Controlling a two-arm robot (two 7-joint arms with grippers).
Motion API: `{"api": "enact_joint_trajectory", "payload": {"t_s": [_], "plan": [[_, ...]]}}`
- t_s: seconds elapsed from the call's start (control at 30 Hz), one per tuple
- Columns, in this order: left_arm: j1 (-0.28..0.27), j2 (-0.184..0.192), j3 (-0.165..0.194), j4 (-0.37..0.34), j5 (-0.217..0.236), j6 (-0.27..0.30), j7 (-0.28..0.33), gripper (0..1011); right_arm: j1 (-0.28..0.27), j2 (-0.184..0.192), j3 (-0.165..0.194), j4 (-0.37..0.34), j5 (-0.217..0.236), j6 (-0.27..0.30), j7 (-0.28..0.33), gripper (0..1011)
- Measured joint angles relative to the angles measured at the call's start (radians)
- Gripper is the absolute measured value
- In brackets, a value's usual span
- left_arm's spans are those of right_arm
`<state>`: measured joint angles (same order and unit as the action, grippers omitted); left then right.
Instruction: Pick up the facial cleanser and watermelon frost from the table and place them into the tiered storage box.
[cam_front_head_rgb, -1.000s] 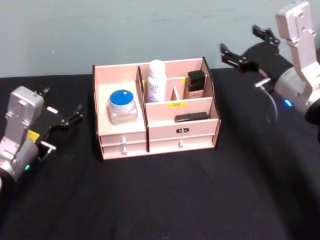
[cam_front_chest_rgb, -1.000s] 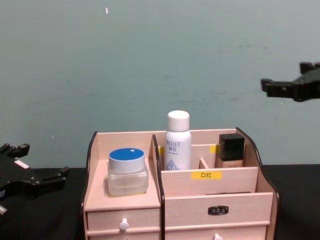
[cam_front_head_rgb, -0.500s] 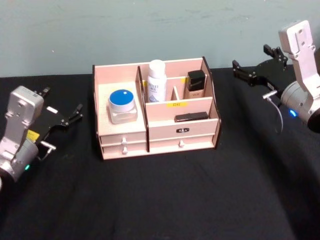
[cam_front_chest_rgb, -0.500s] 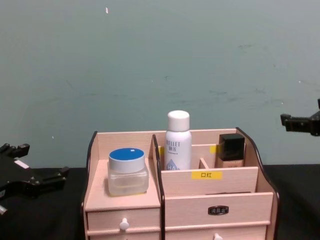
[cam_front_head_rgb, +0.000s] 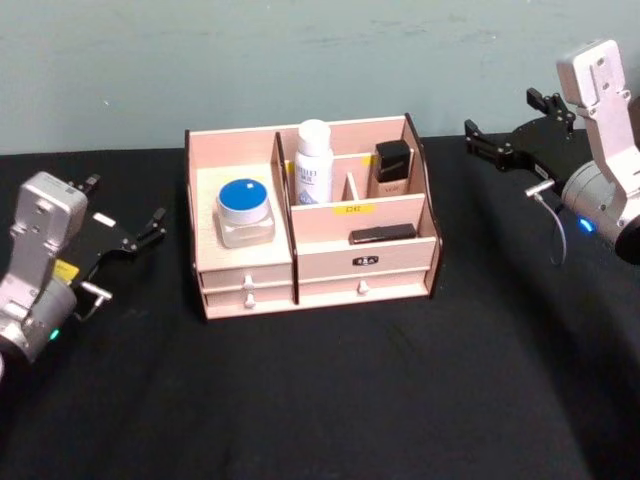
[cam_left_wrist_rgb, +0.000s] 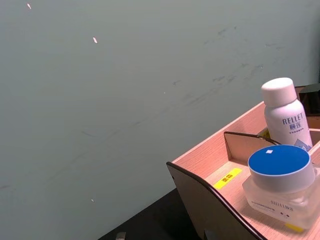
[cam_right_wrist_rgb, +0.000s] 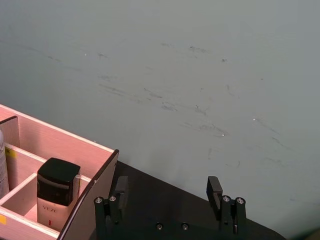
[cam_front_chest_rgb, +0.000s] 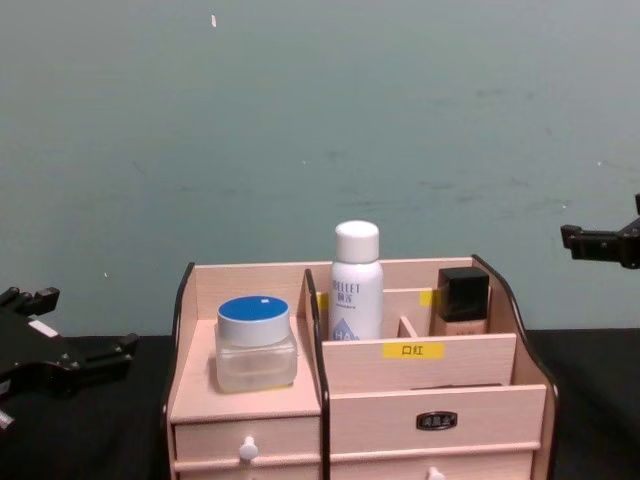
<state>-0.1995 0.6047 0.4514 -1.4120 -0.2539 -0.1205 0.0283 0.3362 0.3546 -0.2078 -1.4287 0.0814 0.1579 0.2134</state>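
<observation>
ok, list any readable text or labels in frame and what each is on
"RELLET": cleanser, with unreadable small characters and a blue drop mark below.
"RELLET": jar, small print on its front; the line below is too small.
"VEZE": black-capped bottle, faint.
"口红": yellow label on the box.
Other yellow labels and the dark oval plate: too small to read.

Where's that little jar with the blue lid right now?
The blue-lidded jar sits in the wooden organiser's wide left compartment, above the small drawers. The tall white bottle stands in the next compartment to its right.
</observation>
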Motion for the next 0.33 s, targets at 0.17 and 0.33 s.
{"api": "enact_joint_trajectory", "payload": {"t_s": [0.17, 0.33], "plan": [[0.000, 0.000, 0.000, 0.000, 0.000, 0.000, 0.000, 1010, 0.000, 0.000, -0.001, -0.001, 0.000, 0.000, -0.001, 1003], [0.000, 0.000, 0.000, 0.000, 0.000, 0.000, 0.000, 1010, 0.000, 0.001, -0.001, -0.002, 0.000, 0.000, -0.001, 1002]]}}
